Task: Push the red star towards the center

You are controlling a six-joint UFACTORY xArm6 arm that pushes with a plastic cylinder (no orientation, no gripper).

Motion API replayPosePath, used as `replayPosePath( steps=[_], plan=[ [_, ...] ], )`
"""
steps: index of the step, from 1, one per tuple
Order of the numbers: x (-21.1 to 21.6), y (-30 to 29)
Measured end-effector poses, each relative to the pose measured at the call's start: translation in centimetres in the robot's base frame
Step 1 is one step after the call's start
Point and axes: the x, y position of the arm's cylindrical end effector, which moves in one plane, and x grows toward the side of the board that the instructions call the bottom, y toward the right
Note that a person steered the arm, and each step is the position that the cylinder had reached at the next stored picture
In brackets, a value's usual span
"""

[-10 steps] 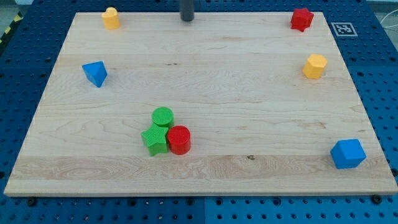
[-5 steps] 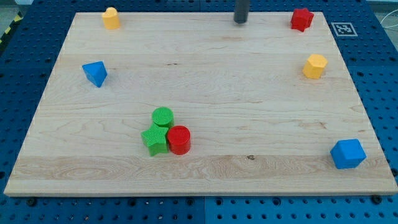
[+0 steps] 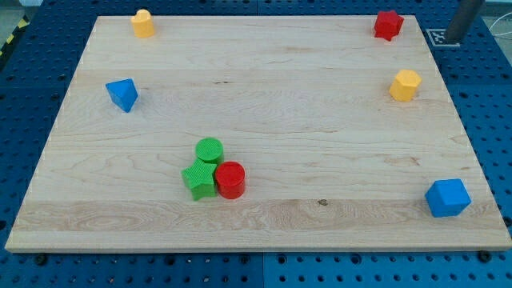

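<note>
The red star [image 3: 388,24] sits at the view's top right corner of the wooden board [image 3: 256,104]. My tip [image 3: 456,38] is off the board, to the right of the red star, over the tag marker, well apart from the star. Only the rod's lower part shows.
A yellow hexagonal block [image 3: 405,84] lies below the red star. A blue block [image 3: 446,198] is at the bottom right. A green cylinder [image 3: 210,150], green star [image 3: 198,179] and red cylinder [image 3: 230,179] cluster at lower centre. A blue triangle [image 3: 122,94] and yellow block [image 3: 143,23] are at the left.
My tip has moved steadily to the right along the board's top edge, past the red star and off the board. No block has moved.
</note>
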Motion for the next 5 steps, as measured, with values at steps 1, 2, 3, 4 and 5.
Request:
replayPosePath(
  steps=[1, 2, 3, 4, 5],
  plan=[
    [-4.7, -0.8],
    [-4.8, -2.7],
    [-4.0, -6.5],
    [-2.0, -10.1],
    [1.4, -12.1]
  ],
)
